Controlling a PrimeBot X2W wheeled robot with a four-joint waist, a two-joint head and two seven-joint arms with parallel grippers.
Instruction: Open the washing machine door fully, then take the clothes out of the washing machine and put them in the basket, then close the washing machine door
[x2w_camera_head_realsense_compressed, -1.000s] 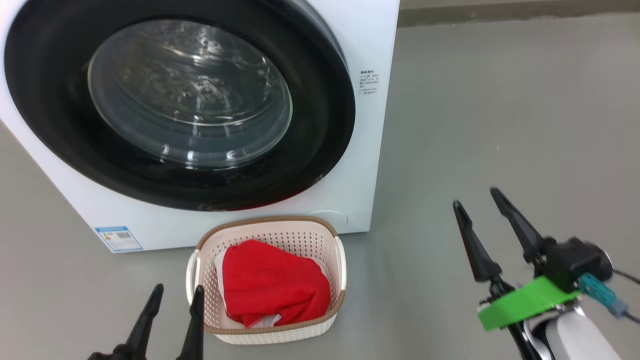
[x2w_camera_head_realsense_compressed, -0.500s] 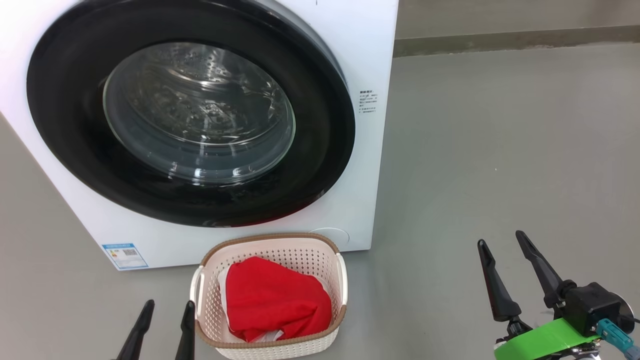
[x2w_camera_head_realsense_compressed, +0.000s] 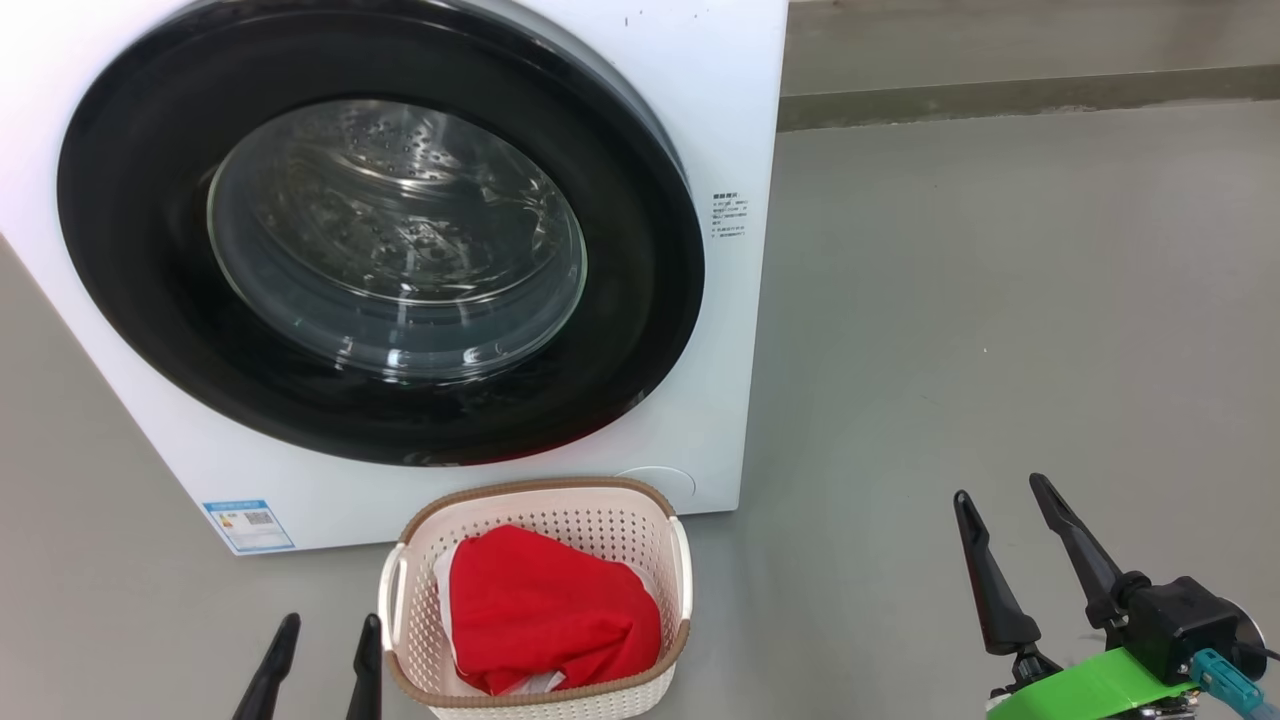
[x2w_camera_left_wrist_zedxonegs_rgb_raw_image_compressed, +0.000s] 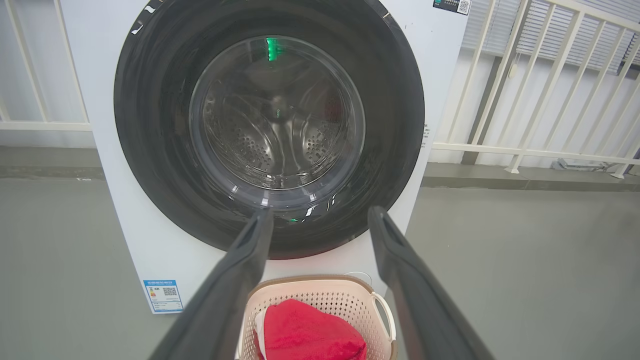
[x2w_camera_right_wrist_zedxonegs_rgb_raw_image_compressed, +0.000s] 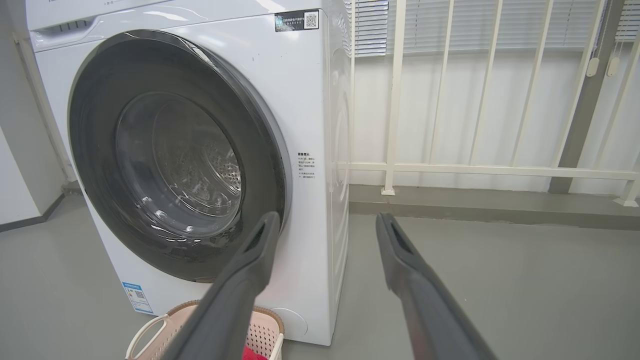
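Grey floor (x2w_camera_head_realsense_compressed: 1000, 300), clothes (x2w_camera_head_realsense_compressed: 550, 610) in basket (x2w_camera_head_realsense_compressed: 540, 490) at washing machine (x2w_camera_head_realsense_compressed: 740, 120) front; right wrist view adds white railing (x2w_camera_right_wrist_zedxonegs_rgb_raw_image_compressed: 480, 171); left gripper (x2w_camera_head_realsense_compressed: 331, 622), right gripper (x2w_camera_head_realsense_compressed: 1000, 489) spread, empty.

Your left pincer (x2w_camera_left_wrist_zedxonegs_rgb_raw_image_compressed: 320, 214) faces the washing machine (x2w_camera_left_wrist_zedxonegs_rgb_raw_image_compressed: 100, 75), its two fingers spread wide apart. The washing machine door (x2w_camera_left_wrist_zedxonegs_rgb_raw_image_compressed: 150, 125) lies closed against the front. On the floor (x2w_camera_left_wrist_zedxonegs_rgb_raw_image_compressed: 525, 275) just before the machine, the basket (x2w_camera_left_wrist_zedxonegs_rgb_raw_image_compressed: 320, 286) holds the red clothes (x2w_camera_left_wrist_zedxonegs_rgb_raw_image_compressed: 310, 335). You see a white railing (x2w_camera_left_wrist_zedxonegs_rgb_raw_image_compressed: 525, 100) at right.

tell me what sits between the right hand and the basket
Nothing but bare grey floor. In the head view it runs unbroken from the open right hand across to the basket, which holds the red clothes.
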